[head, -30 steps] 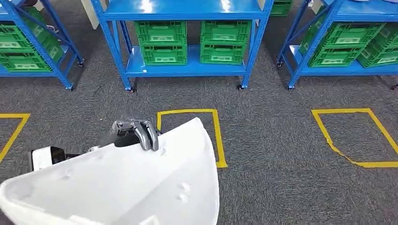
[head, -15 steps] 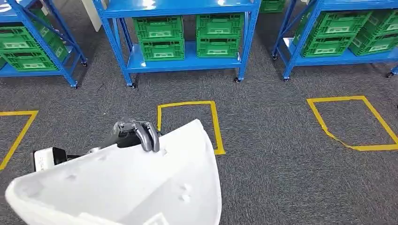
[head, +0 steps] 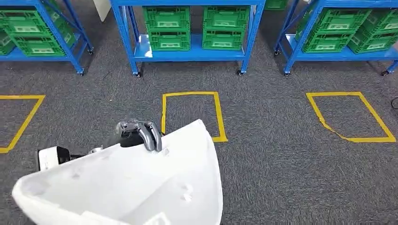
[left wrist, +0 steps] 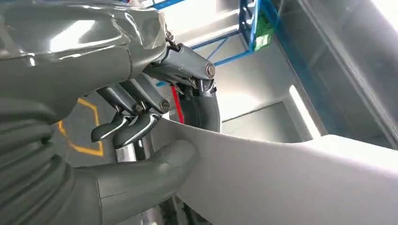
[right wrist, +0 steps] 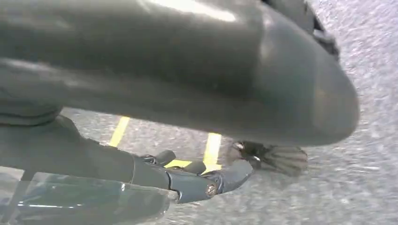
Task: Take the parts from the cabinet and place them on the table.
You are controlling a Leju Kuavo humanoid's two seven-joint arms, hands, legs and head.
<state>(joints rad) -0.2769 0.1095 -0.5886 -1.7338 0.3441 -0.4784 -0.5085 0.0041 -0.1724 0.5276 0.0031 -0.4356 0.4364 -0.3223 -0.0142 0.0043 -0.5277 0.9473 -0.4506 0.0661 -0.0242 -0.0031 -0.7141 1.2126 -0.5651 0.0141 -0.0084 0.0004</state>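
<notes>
A large white curved shell part (head: 141,183) fills the lower left of the head view, carried above the carpet. My left hand (head: 138,133) grips its far edge, with dark fingers hooked over the rim. In the left wrist view the thumb (left wrist: 141,173) presses under the white part (left wrist: 281,183) and the fingers (left wrist: 126,129) clamp it from the other side. My right hand (right wrist: 187,178) appears in the right wrist view with its fingers stretched out. Only grey carpet and yellow tape lie between the thumb and those fingers.
Blue wheeled shelf racks (head: 187,54) holding green crates (head: 166,26) stand across the far side. Yellow tape squares mark the grey carpet ahead (head: 190,93), at the right (head: 349,115) and at the left (head: 21,122).
The whole picture has shifted: racks and tape squares now lie higher in the frame, so the camera has moved. My left hand keeps the same grip on the white part.
</notes>
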